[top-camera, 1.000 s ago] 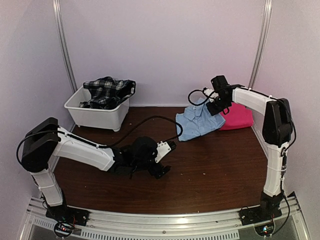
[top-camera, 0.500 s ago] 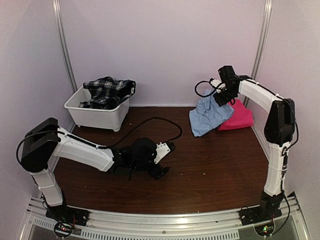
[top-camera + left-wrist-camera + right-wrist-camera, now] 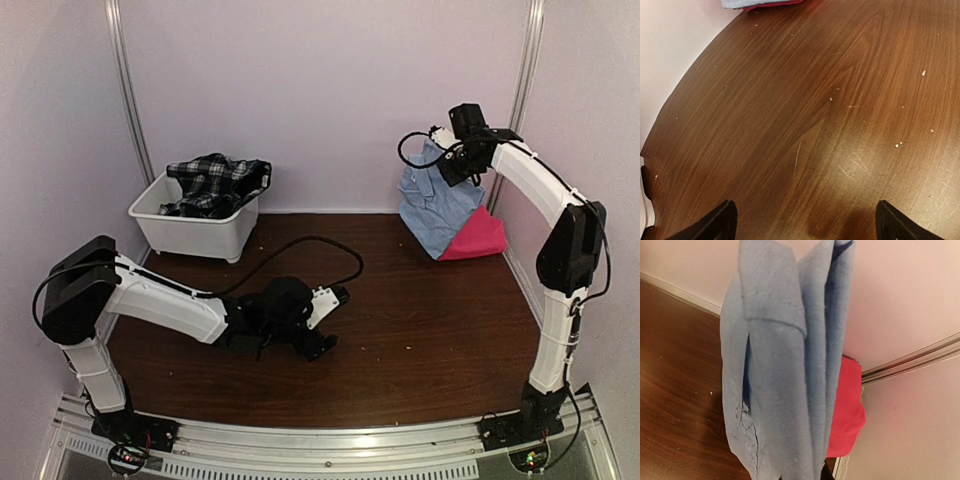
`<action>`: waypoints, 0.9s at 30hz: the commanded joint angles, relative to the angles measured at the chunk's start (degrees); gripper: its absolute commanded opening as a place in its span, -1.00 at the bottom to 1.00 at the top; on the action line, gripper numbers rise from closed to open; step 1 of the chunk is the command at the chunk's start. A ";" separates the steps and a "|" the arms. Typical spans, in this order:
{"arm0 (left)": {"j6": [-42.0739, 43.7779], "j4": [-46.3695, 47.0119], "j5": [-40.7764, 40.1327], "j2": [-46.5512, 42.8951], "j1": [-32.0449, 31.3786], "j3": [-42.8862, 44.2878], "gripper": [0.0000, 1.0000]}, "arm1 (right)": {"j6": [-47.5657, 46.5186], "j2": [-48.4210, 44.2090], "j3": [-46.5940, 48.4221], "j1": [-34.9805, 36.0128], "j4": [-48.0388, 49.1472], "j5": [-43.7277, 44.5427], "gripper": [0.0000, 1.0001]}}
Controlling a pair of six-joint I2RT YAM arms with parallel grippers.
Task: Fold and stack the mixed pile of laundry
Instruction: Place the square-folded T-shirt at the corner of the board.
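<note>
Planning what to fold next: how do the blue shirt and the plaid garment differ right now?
The blue shirt hangs from the right fingers; the plaid garment lies bunched in the white tub. The shirt is plain blue, the plaid garment black-and-white checked. Both are soft clothes.

tub (image 3: 195, 235): sitting far left on the table (image 3: 420, 330), by the back wall
plaid garment (image 3: 215, 180): lying in the tub, spilling over its rim
cloth (image 3: 480, 238): lying in the table's far right corner
collared shirt (image 3: 435, 205): hanging from the right gripper (image 3: 440, 155), partly in front of the cloth
left gripper (image 3: 335, 320): hanging low over the table's near middle, well apart from the laundry
</note>
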 commanded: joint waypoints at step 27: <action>-1.03 -5.96 -1.13 -2.57 2.80 3.12 0.95 | -2.88 10.06 -0.25 -12.33 12.89 1.02 -1.00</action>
